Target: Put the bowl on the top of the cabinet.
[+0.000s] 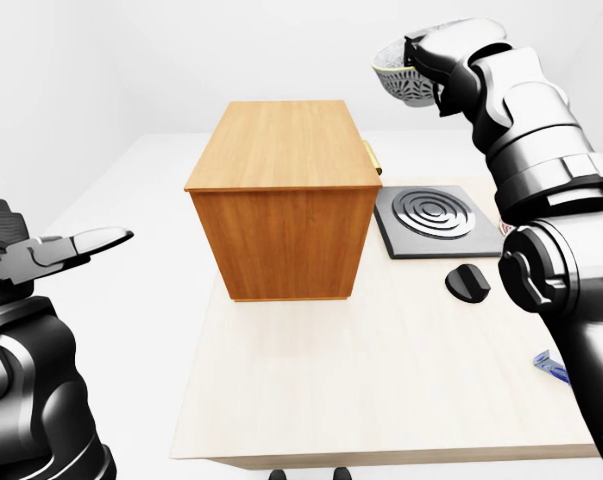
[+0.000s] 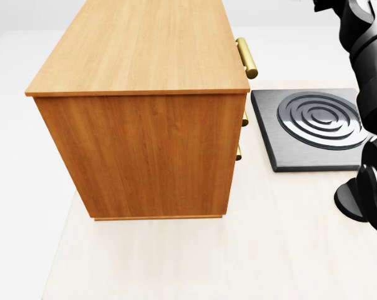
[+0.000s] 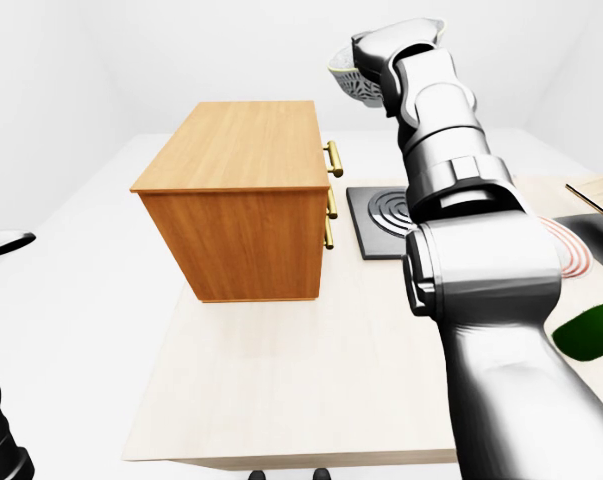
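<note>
The wooden cabinet [image 1: 281, 200] stands on the pale table [image 1: 381, 380], its flat top [image 2: 144, 44] bare. The white patterned bowl [image 1: 393, 78] hangs high in the air, above and to the right of the cabinet's top right corner in the left-eye view. My right hand [image 1: 416, 60] is shut on the bowl's rim, with the arm stretched up along the right side [image 2: 369, 69]. My left hand [image 1: 91, 243] is open at the left edge, well left of the cabinet and off the table. The head view does not show the bowl.
Brass handles [image 2: 246, 57] stick out of the cabinet's right face. A black stove plate [image 2: 319, 125] lies right of it, with a black knob [image 1: 468, 282] below. A blue item [image 1: 553, 367], a green shape [image 3: 591, 335] and a ringed plate [image 3: 566, 255] lie further right.
</note>
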Robot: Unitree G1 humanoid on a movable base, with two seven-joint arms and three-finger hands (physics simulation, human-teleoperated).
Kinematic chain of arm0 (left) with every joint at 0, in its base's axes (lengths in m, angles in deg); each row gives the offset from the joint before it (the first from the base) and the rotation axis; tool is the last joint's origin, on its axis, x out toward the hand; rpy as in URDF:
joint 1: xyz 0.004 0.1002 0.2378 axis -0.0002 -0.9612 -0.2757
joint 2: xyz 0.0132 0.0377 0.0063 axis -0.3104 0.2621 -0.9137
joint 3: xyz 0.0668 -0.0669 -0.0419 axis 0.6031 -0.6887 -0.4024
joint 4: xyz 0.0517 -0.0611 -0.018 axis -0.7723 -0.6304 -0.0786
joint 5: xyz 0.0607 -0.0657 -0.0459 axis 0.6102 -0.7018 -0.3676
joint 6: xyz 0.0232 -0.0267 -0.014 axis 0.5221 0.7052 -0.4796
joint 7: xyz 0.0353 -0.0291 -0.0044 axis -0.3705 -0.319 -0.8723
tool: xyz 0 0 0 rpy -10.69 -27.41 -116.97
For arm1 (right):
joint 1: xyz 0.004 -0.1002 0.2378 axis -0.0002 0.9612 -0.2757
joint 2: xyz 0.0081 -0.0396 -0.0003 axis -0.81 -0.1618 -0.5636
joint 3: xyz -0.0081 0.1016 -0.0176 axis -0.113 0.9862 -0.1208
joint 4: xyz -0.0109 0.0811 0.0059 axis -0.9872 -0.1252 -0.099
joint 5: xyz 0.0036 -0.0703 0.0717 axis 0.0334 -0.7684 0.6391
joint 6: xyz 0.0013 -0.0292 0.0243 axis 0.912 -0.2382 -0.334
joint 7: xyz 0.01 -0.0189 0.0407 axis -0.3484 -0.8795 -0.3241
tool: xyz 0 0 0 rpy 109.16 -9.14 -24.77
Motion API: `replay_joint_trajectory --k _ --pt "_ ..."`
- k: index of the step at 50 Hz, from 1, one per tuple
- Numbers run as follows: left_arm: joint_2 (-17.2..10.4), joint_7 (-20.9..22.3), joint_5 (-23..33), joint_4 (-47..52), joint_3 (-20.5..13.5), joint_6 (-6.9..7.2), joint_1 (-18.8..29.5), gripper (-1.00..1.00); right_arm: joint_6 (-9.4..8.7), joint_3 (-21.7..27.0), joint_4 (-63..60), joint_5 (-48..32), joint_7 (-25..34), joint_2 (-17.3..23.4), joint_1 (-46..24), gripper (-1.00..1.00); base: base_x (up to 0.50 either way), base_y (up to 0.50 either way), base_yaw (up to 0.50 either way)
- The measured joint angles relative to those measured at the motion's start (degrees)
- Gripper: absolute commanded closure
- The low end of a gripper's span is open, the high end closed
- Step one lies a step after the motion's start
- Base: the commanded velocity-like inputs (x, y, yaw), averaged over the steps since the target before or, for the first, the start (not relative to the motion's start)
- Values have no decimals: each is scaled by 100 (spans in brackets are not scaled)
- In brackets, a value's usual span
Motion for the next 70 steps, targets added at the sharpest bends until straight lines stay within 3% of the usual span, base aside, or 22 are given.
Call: replay_joint_trajectory --k 19,31,70 --pt "13 41 -6 31 -18 0 -36 -100 0 -91 80 -613 -84 -833 -127 100 0 0 0" --pt "1 35 3 13 -15 0 -10 -100 0 -111 77 -358 4 -1197 -430 100 0 0 0" --pt "-13 54 -24 59 -33 0 -22 -100 0 -223 40 -292 -116 -1715 -276 100 0 0 0"
